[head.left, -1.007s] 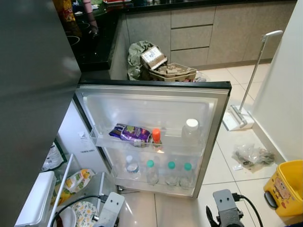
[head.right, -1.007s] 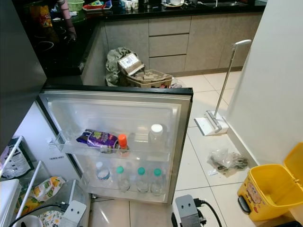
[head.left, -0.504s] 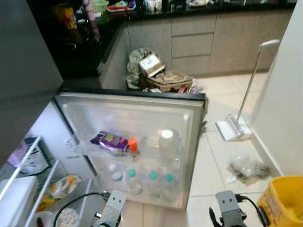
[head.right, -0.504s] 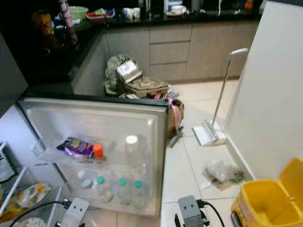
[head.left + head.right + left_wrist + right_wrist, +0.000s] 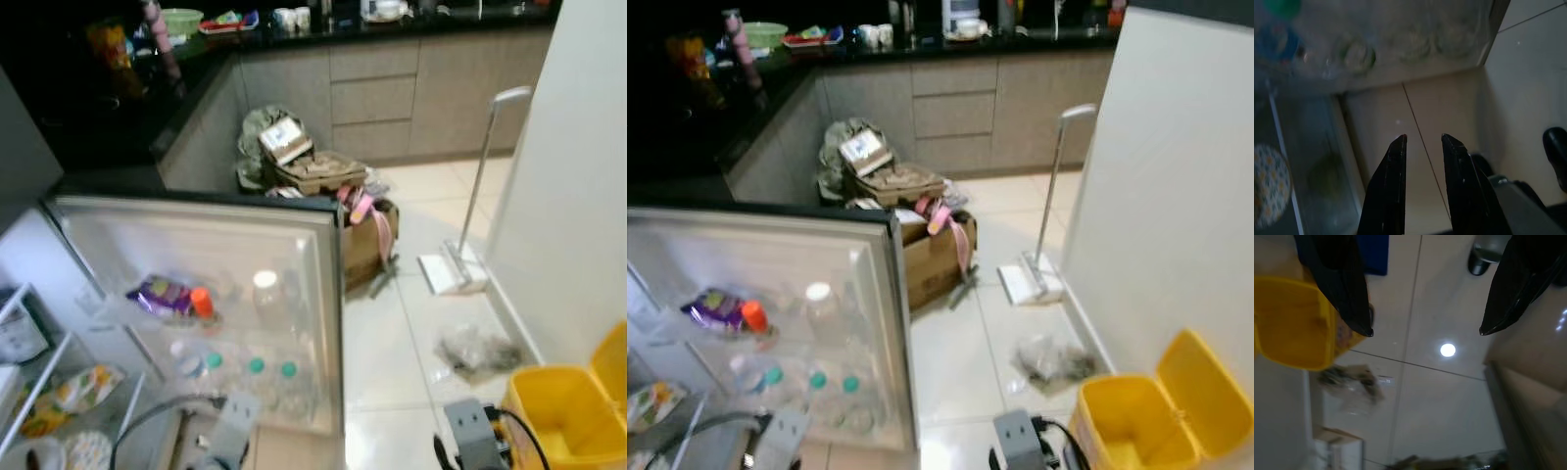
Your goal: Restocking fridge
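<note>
Glossy cream floor tiles (image 5: pixel 392 362) run to grey kitchen cabinets (image 5: pixel 392 88) at 12 o'clock; the open fridge door (image 5: pixel 196 294) stands at 9 o'clock, its shelves holding a purple packet (image 5: pixel 162 292), a white-capped bottle (image 5: pixel 265 299) and green-capped bottles (image 5: pixel 250 377); a yellow bin (image 5: pixel 573 416) sits at 4 o'clock; a cardboard box (image 5: pixel 367 245) rests just beyond the door; the left gripper (image 5: pixel 1422 139) hangs with a narrow gap, empty; the right gripper (image 5: pixel 1425 333) hangs spread wide, empty.

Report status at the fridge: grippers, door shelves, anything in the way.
Left gripper and right gripper open, empty, over floor. Fridge door open; shelves hold bottles and a purple packet. Cardboard box beyond door.
</note>
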Tool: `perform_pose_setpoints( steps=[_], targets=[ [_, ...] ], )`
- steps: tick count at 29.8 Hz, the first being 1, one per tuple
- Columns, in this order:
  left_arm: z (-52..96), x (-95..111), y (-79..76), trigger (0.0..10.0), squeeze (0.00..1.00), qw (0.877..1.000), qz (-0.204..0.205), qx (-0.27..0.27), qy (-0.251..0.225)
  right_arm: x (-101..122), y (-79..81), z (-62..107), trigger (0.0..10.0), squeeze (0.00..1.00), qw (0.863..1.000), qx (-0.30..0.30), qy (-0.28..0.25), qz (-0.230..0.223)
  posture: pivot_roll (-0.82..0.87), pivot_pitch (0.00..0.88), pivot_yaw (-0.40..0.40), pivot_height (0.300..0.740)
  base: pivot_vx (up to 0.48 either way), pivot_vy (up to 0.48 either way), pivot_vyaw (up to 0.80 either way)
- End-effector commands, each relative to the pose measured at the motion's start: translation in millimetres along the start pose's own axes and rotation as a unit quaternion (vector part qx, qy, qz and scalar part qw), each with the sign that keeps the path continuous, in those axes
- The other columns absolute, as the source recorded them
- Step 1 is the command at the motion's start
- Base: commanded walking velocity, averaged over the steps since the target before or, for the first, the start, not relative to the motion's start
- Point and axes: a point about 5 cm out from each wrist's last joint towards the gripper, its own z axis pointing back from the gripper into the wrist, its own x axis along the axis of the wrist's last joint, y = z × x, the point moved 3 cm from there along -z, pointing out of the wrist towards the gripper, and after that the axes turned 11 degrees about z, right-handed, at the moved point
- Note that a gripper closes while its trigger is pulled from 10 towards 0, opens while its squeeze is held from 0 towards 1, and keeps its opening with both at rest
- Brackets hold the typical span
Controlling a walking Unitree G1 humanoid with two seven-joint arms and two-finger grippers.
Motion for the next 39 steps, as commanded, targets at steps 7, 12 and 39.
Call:
perform_pose_setpoints(
  steps=[7,12,39],
  targets=[
    [2.0,-9.3,6.8,10.0,0.00,1.000,0.005,0.017,0.017,3.8,5.3,-1.3,10.0,0.00,1.000,0.008,-0.003,0.005,-0.14,0.058,0.043,0.740,0.000,-0.265,0.55],
    [1.9,-10.1,6.4,10.0,0.00,1.000,0.004,0.018,0.019,2.9,4.8,-1.1,10.0,0.00,1.000,0.008,-0.002,0.007,-0.14,0.057,0.040,0.740,0.000,-0.256,0.50],
    [1.9,-11.6,7.8,10.0,0.00,0.999,0.004,0.025,0.024,2.8,5.6,-1.0,10.0,0.00,1.000,0.010,-0.002,0.007,-0.14,0.059,0.040,0.740,0.037,-0.121,0.49]
  ],
)
